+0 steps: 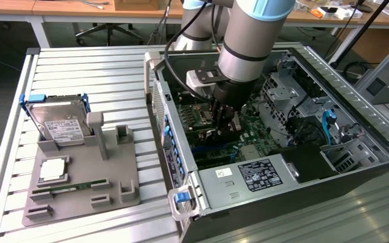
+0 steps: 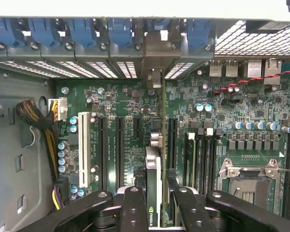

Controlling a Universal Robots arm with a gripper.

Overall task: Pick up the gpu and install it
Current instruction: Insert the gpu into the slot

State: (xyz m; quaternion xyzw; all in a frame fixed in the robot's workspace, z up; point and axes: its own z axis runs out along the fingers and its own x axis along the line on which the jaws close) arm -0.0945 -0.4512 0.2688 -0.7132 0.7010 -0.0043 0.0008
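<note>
Silver hard drive [image 1: 58, 124] and green memory stick [image 1: 69, 189] on grey holder [image 1: 123, 174].

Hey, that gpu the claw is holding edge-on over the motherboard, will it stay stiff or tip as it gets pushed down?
The gpu looks like a rigid board, so it probably won't flex. Standing thin edge-on between the claw fingers, it could tilt sideways if pushed off-centre. Its metal bracket against the case's rear slots likely steadies one end.
</note>
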